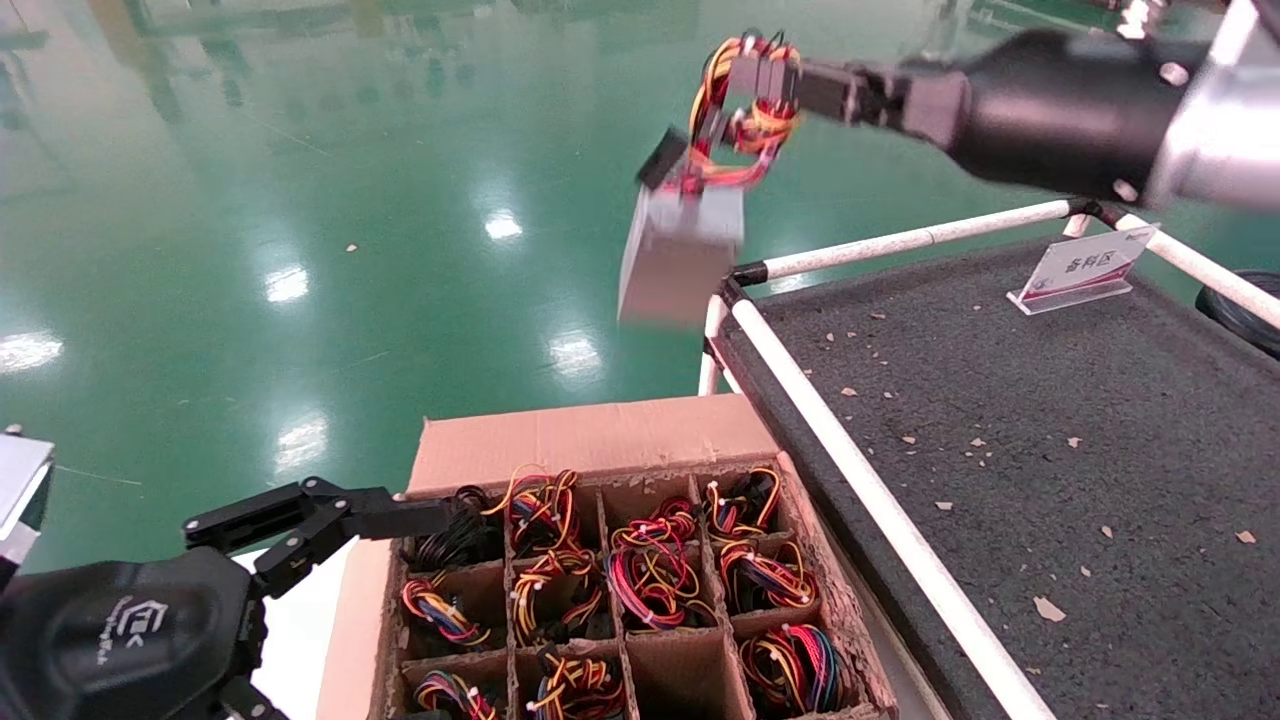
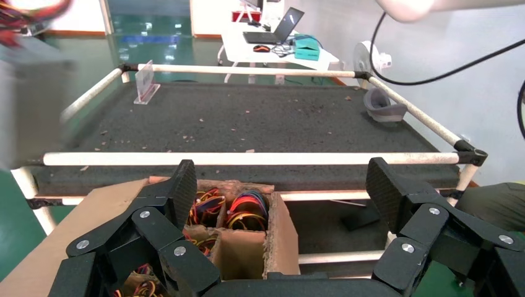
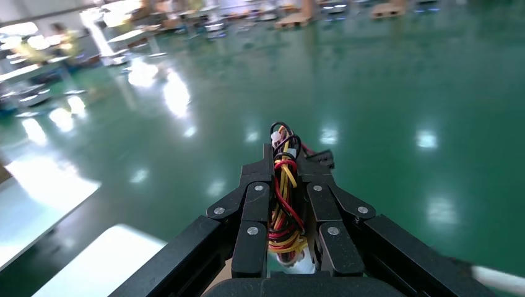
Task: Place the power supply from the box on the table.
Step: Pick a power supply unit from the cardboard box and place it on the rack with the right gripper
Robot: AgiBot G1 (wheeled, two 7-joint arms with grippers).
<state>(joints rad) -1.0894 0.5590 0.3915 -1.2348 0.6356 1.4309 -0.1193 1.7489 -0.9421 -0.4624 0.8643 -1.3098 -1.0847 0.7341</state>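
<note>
While raised over floor, right gripper [image 1: 765, 85] pinching power supply [image 1: 680, 250] wires.

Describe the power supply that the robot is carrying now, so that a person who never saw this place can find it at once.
Find the table with white pipe rails; just beyond its far left corner, above the green floor, hangs the power supply. The right gripper has its fingers shut on its red, yellow and black wire bundle. Unlike the units in the box, it is out in the air, its whole grey body visible.

The head view looks down on the box [image 1: 620, 560] and table [image 1: 1050, 470]. The left wrist view faces both from nearby; the right wrist view faces the floor [image 3: 396, 80]
</note>
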